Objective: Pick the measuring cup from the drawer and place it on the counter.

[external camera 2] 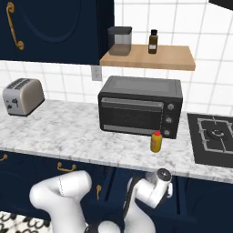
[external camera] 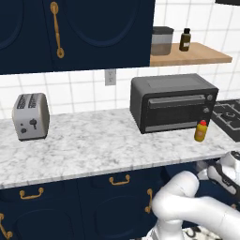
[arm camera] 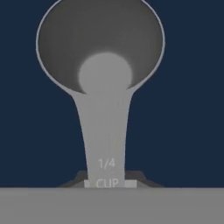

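Measuring cup (arm camera: 101,57) is seen close up in the hand view, its round bowl farther from the camera and its thin handle, stamped "1/4 CUP", running back toward the claw (arm camera: 110,183). It lies against a navy surface, judged to be the inside of the drawer (arm camera: 192,109). The dark tips of the claw are just glimpsed on either side of the handle's near end; whether they are clenched on it or released cannot be told.

In the base views the white arm is seen bent low, below the front edge of the tabletop (external camera: 93,150), with the hand reaching down among the navy cabinet fronts.

What could go wrong, as a judgement: the handle is thin and flat, so a grip taken at its very end could let the bowl swing or slip out during the lift. The hand is also in front of the thick tabletop edge, so a rise slanting toward it could knock the cup or the wrist against it. On the tabletop, the yellow bottle (external camera: 200,131) stands at the near edge and could be tipped if the cup is set down beside it.

Counted: one measuring cup, one yellow bottle, one toaster (external camera: 31,116), one toaster oven (external camera: 172,102), and farther off a wall shelf (external camera 2: 148,57) carrying one grey canister (external camera 2: 119,40) and one brown bottle (external camera 2: 153,41).
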Motion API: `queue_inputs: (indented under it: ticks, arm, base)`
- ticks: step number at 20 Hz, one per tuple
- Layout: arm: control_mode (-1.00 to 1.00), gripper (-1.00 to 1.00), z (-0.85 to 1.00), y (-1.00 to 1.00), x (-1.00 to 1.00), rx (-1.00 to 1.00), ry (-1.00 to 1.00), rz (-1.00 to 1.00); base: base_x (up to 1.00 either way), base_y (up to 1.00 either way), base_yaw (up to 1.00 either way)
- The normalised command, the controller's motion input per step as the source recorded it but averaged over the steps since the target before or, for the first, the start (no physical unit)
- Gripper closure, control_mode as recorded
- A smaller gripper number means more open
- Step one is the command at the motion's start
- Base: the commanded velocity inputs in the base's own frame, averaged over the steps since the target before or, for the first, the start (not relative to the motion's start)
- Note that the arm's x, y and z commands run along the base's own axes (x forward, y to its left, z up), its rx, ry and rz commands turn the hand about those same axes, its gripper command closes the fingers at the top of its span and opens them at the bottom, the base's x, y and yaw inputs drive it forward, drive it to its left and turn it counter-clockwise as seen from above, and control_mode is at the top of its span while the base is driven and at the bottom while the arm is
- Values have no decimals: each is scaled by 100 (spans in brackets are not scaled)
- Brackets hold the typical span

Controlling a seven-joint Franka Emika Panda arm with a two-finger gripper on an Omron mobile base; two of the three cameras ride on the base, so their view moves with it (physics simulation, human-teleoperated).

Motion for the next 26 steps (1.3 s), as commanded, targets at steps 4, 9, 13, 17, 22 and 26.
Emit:
queue_inputs:
  ticks: [4, 9, 13, 17, 22, 26]
  arm:
    - [-100, 100, 38, -47, -67, 3, 1, 1]
    - [-100, 100, 95, -18, -39, 0, 0, 10]
    - [-100, 100, 100, 3, -6, 0, -2, 17]
    - [-100, 100, 89, 45, 0, -2, -12, 19]
    - [-100, 100, 75, 57, -29, -6, -17, 21]
    - [-100, 100, 37, 97, 9, -7, -17, 30]
  base:
    - [0, 0, 0]
    - [0, 0, 0]
    - [0, 0, 0]
    - [0, 0, 0]
    - [0, 0, 0]
    - [0, 0, 0]
